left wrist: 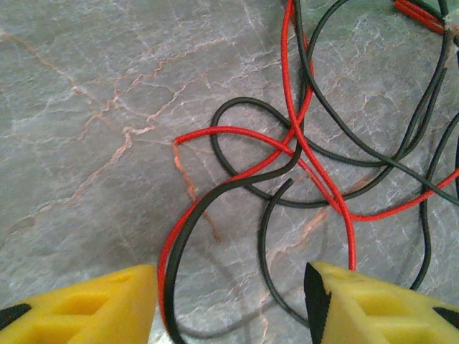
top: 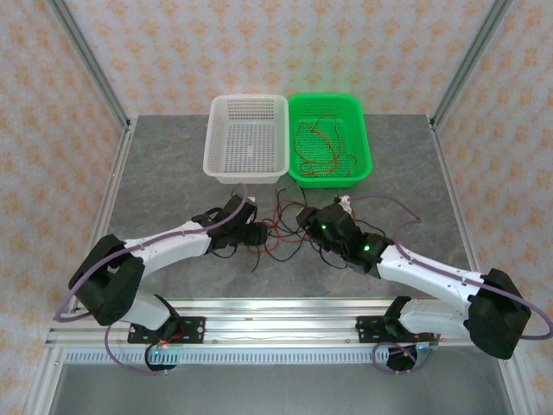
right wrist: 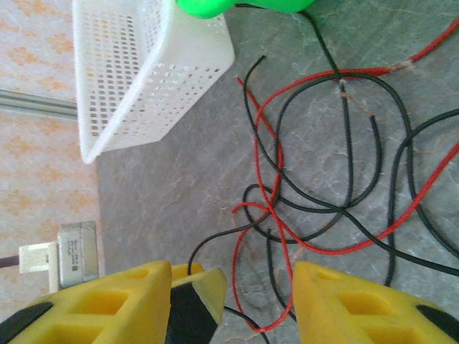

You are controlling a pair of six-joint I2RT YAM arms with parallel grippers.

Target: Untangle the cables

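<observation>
**Operator:** Report where the cables lie relative to each end effector.

**Technician:** The cables [top: 278,230] lie tangled on the table [top: 173,173], between the left end effector [top: 257,233] and the right end effector [top: 304,216], on the near side of the baskets. In the left wrist view, one red and one black strand run side by side through the gap, just beside the yellow finger [left wrist: 93,308] at the left of that view. In the right wrist view, a red loop and a black strand lie in the gap beside the yellow finger [right wrist: 366,301].

**Operator:** State of each end effector?

**Technician:** On both, the jaws stand well apart. Neither clamps a strand.

**Operator:** Quantities?

**Technician:** End effectors: two. Baskets: two, set side by side, one white basket [top: 246,138] and one green basket [top: 328,180]. The green basket holds further wires [top: 321,143]. The number of strands in the tangle cannot be told, because they cross too often.
</observation>
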